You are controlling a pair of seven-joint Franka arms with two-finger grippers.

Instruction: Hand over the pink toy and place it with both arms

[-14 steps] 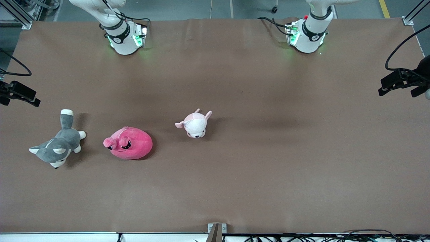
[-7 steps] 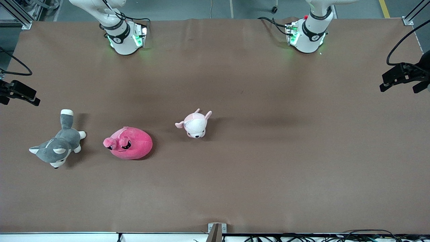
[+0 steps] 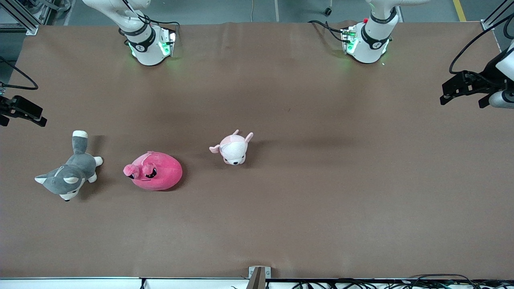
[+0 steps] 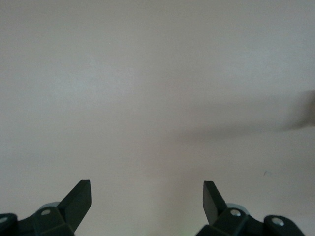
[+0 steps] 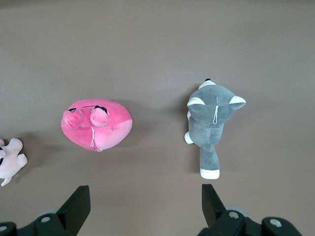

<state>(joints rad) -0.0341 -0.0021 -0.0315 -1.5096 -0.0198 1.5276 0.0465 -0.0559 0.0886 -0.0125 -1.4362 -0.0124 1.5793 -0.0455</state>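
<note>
The pink toy (image 3: 154, 171) is a large hot-pink round plush lying on the brown table (image 3: 321, 180), toward the right arm's end. It also shows in the right wrist view (image 5: 96, 126). My right gripper (image 5: 145, 197) is open and empty, high above the table near the pink toy and the husky. Its black hand shows at the picture's edge in the front view (image 3: 23, 109). My left gripper (image 4: 146, 192) is open and empty over bare table at the left arm's end, and its hand shows in the front view (image 3: 461, 86).
A grey-and-white husky plush (image 3: 67, 176) lies beside the pink toy, closer to the right arm's end of the table. It also shows in the right wrist view (image 5: 211, 123). A small pale pink-and-white plush (image 3: 233, 147) lies near the table's middle.
My left hand has moved inward over the table from its end edge. The right hand has barely moved. The toys have not moved.
</note>
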